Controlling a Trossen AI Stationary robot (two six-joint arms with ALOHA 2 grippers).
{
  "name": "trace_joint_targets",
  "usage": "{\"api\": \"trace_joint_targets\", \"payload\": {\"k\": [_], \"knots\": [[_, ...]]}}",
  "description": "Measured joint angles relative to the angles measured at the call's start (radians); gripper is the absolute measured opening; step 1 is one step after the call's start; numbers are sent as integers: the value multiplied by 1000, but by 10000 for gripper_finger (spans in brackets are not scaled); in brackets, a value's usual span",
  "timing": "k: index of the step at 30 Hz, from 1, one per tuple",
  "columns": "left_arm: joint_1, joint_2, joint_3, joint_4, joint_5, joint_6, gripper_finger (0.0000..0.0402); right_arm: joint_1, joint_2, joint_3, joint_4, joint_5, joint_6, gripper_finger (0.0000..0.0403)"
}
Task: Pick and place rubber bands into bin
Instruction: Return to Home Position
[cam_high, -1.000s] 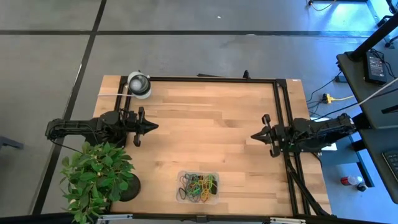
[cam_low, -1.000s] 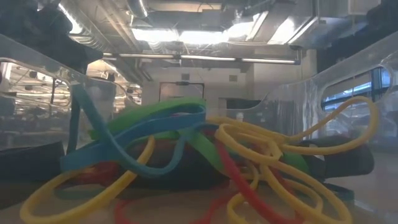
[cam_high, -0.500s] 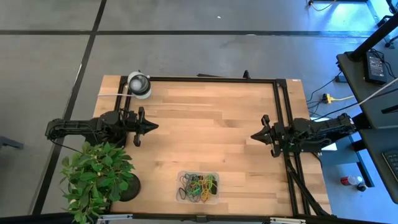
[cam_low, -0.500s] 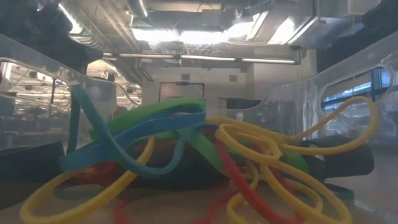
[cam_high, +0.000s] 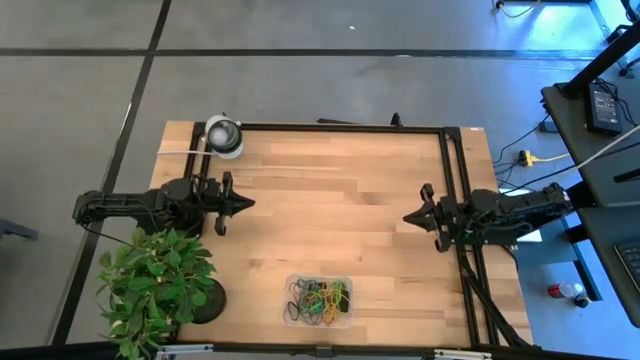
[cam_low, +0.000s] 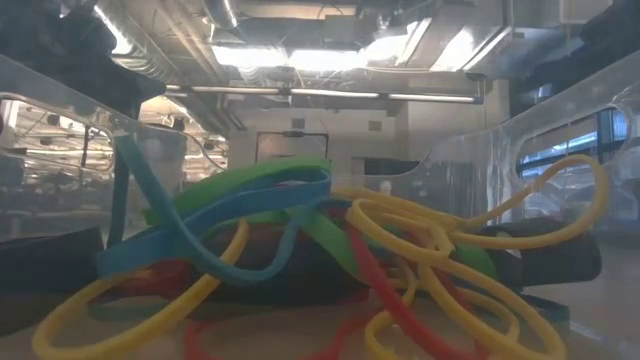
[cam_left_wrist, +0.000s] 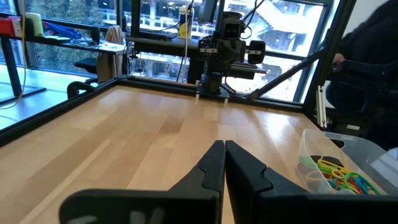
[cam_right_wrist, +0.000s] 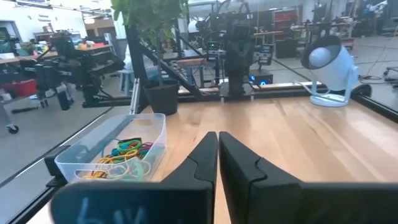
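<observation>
The clear plastic bin (cam_high: 319, 299) sits near the table's near edge, a little left of centre, with the rubber bands (cam_high: 320, 298) heaped inside it in yellow, green, blue, red and black. The low view looks through the bin wall at the tangled bands (cam_low: 330, 250). The bin also appears in the left wrist view (cam_left_wrist: 339, 165) and the right wrist view (cam_right_wrist: 112, 152). My left gripper (cam_high: 250, 203) rests shut at the table's left side. My right gripper (cam_high: 407, 217) rests shut at the right side. Both are well away from the bin and hold nothing.
A round white-and-grey object (cam_high: 223, 136) stands at the far left corner. A potted plant (cam_high: 160, 285) stands at the near left corner. A black frame (cam_high: 340, 127) runs along the far and right edges. Bare wood lies between the two grippers.
</observation>
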Motion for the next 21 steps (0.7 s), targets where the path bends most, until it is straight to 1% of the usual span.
{"api": "trace_joint_targets", "payload": {"k": [9, 17, 21], "knots": [[0, 0, 0, 0, 0, 0, 8, -54, 0, 0, 0, 0, -1, 21], [0, 0, 0, 0, 0, 0, 7, -160, 0, 0, 0, 0, -1, 21], [0, 0, 0, 0, 0, 0, 8, -174, 0, 1, 0, 0, 0, 21]]}}
